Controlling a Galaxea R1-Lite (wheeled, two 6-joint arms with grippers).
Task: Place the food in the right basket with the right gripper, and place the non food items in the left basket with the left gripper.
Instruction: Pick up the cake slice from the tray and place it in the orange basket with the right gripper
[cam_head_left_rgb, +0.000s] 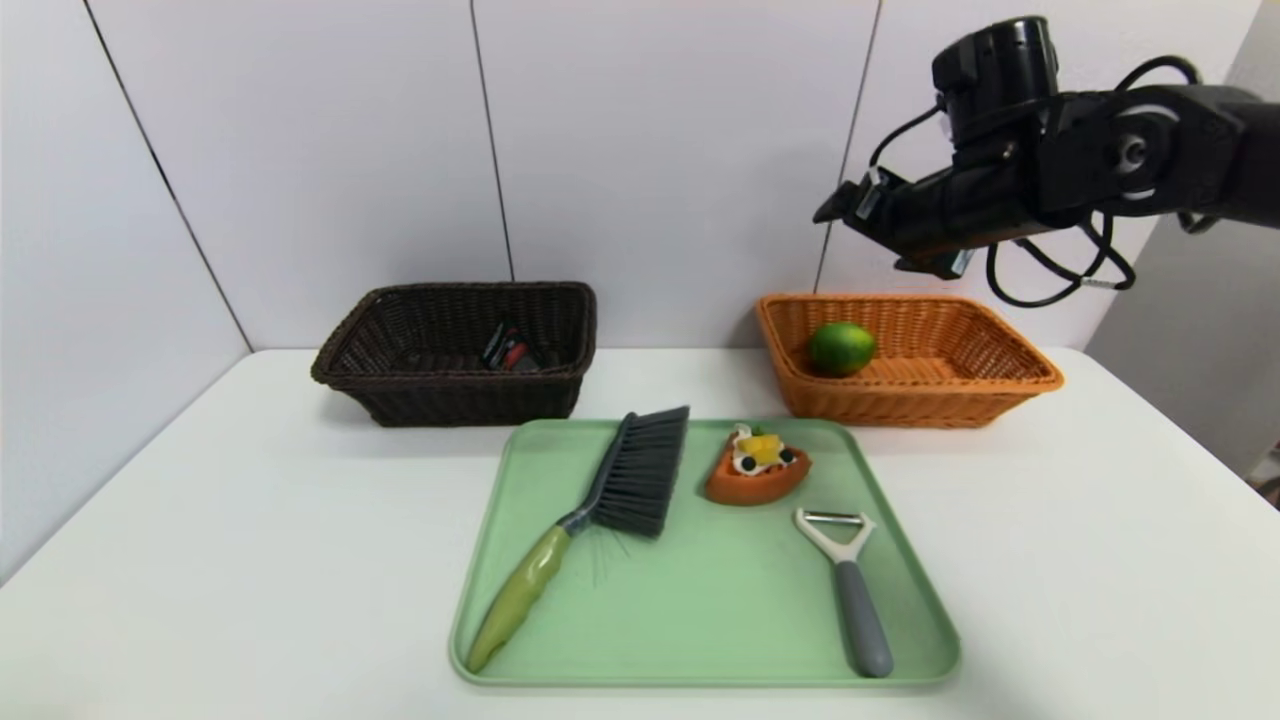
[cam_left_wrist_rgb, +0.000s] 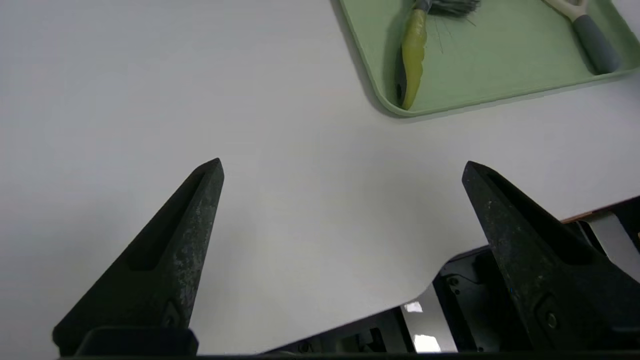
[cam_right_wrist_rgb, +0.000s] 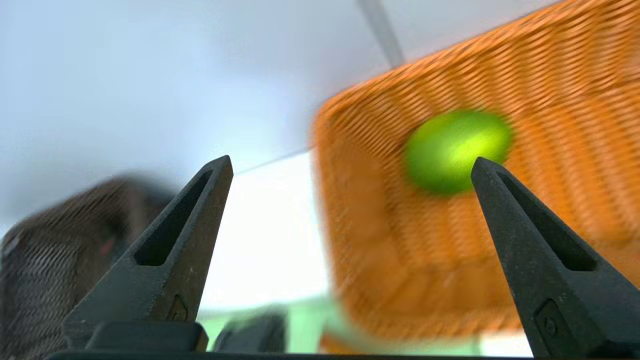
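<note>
right hand (cam_right_wrist_rgb: 350, 165) spread, empty | round lime (cam_head_left_rgb: 842, 348) in woven orange basket (cam_head_left_rgb: 1000, 390)

A white table (cam_head_left_rgb: 250, 520) is filling the foreground, its surface catching soft, even light and showing only faint shadows. Behind it, a pale panelled wall (cam_head_left_rgb: 650, 150) is rising, with thin dark seams (cam_head_left_rgb: 495, 140) dividing it into broad sections, one seam leaning at a slant on the left. At the far right, a grey side wall (cam_head_left_rgb: 1190, 380) is standing beyond the table's rounded corner.
</note>
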